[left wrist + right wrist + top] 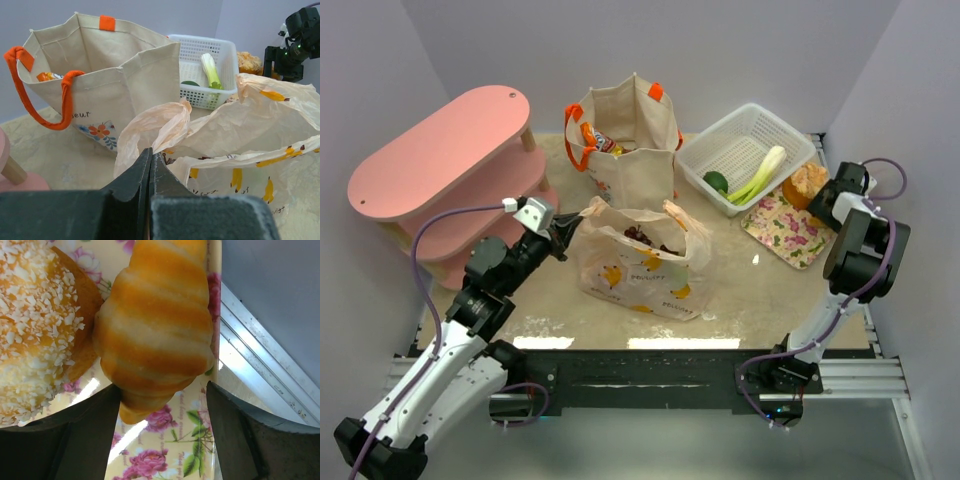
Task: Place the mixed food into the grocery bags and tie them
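Thin peach plastic grocery bag (635, 265) stands in the middle of the table (740, 290), rim pinched in my left jaws. Striped golden bread roll (155, 325) lies on the floral mat (165, 460), far right, my right jaws wide astride it; an off-centre squeeze could squirt it away.

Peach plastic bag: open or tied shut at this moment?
Open, untied. The peach plastic bag gapes at the top with dark grapes visible inside; the left claw pinches its rim.
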Controlling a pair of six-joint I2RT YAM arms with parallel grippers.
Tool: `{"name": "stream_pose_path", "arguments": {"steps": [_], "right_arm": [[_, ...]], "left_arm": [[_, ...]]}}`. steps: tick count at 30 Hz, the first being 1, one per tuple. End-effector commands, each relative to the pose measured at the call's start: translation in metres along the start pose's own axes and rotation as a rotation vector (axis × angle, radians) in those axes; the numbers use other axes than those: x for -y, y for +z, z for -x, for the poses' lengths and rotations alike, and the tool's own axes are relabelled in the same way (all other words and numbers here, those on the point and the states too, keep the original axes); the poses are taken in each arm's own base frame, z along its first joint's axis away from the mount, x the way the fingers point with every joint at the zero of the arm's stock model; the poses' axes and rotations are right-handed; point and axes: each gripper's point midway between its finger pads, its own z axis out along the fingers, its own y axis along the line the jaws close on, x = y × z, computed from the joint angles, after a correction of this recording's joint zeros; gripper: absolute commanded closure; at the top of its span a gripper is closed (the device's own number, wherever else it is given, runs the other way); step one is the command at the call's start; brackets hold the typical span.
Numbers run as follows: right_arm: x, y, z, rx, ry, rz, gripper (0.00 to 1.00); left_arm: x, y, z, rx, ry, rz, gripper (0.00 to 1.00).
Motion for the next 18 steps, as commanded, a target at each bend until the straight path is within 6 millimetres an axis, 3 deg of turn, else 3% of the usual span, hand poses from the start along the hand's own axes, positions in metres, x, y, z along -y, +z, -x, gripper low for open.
{"name": "stream_pose_path", "arguments": {"steps": [1,7,9,11,12,15,16,18], "right_arm": [[-0.006,0.006,0.029,0.090,0.012,-0.001,0.31],[-0.005,0.011,0.026,0.073,0.007,-0.010,0.75],[0.001,0.001,0.032,0.101,0.007,-0.029,1.00],[0.007,-0.009,0.034,0.108,-0.004,-0.047,1.00],[0.009,-0.027,0.048,0.151,0.003,-0.049,1.00],[0.018,-0.059,0.063,0.215,0.019,-0.061,1.00],[0.019,-0.087,0.081,0.286,0.047,-0.039,1.00],[0.023,-0.111,0.085,0.320,0.092,-0.032,1.00]], "left_arm": [[-0.001,0.001,0.021,0.045,0.015,0.004,1.00],[-0.002,0.001,0.021,0.045,0.018,0.009,1.00],[-0.003,0.001,0.021,0.047,0.020,0.013,1.00],[-0.004,0.000,0.023,0.052,0.021,0.016,1.00],[-0.004,-0.001,0.023,0.053,0.023,0.018,1.00],[-0.005,-0.002,0.025,0.059,0.027,0.019,1.00],[-0.005,-0.003,0.025,0.061,0.029,0.020,1.00],[-0.009,-0.004,0.026,0.066,0.033,0.034,1.00]]}}
